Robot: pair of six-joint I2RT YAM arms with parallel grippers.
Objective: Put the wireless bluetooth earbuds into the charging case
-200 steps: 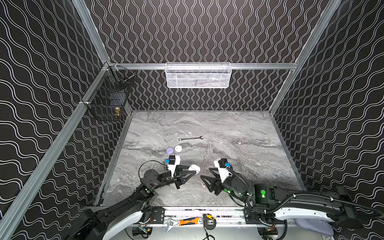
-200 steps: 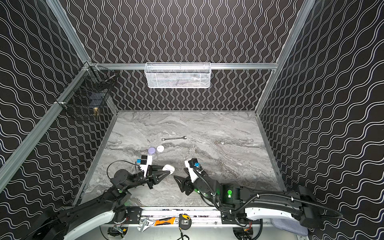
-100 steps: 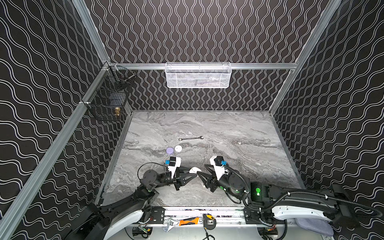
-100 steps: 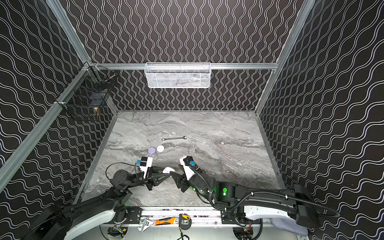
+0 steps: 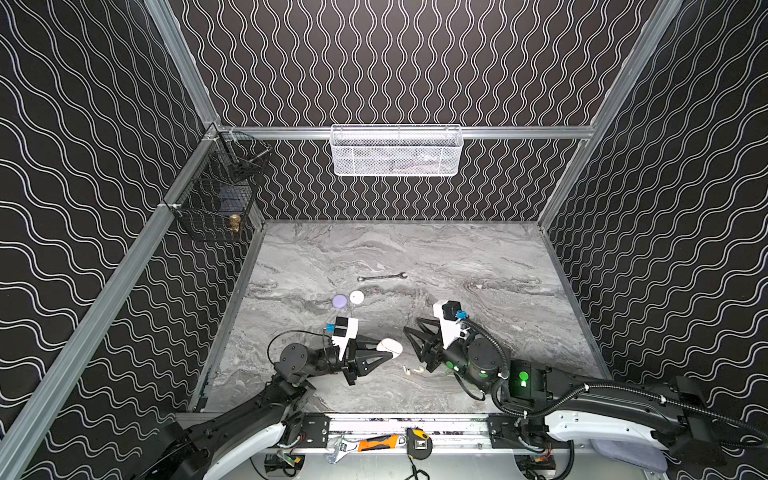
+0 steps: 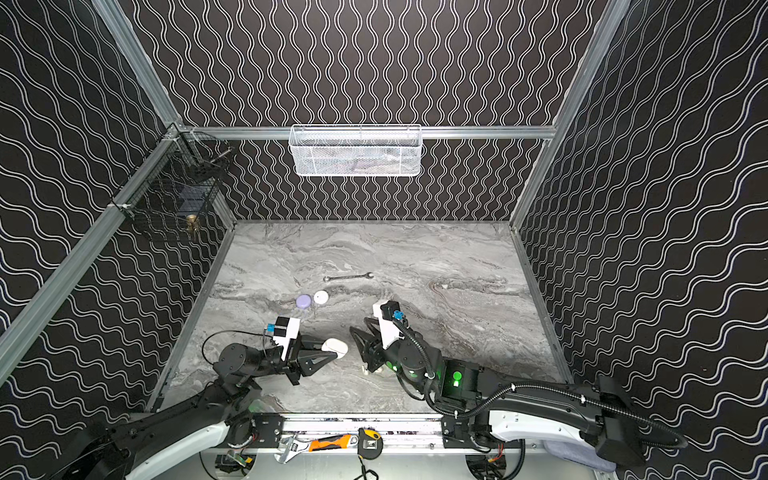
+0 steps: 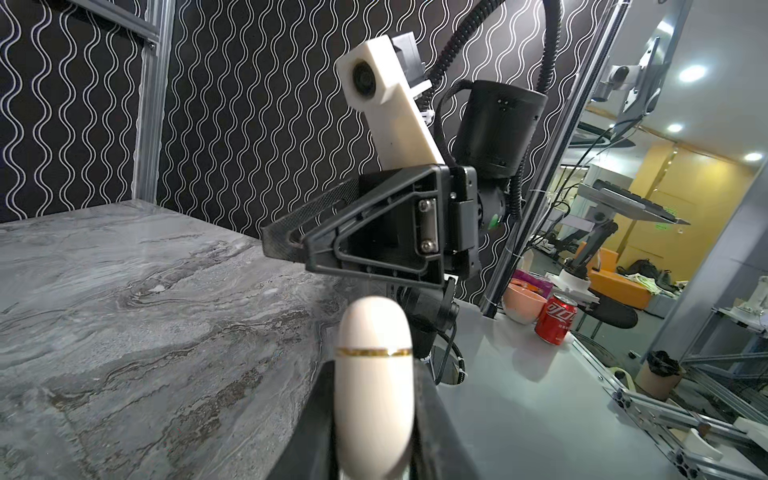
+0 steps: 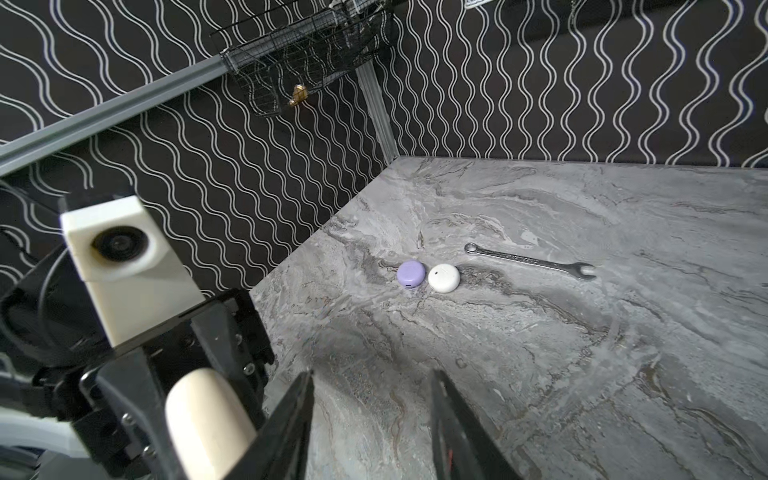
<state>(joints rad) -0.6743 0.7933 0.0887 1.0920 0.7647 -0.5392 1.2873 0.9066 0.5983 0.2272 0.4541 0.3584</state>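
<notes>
Grey marble tabletop (image 5: pixel 478 257), walled by black wave-patterned panels, is recorded. At lower centre of both top views the left gripper (image 5: pixel 388 351) is seen clamped on the cream charging case (image 7: pixel 374 374), whose lid is shut along its gold band. Just right of it, the right gripper (image 8: pixel 372 376) is held with jaws apart and empty. Two white stemmed earbuds (image 5: pixel 419 368) are noted lying on the marble just below the gap between the grippers. Further up the frame, a lavender round case (image 5: pixel 340 301) and a white round case (image 5: pixel 356 296) are found side by side. A steel wrench (image 5: pixel 381 276) is laid beyond them.
</notes>
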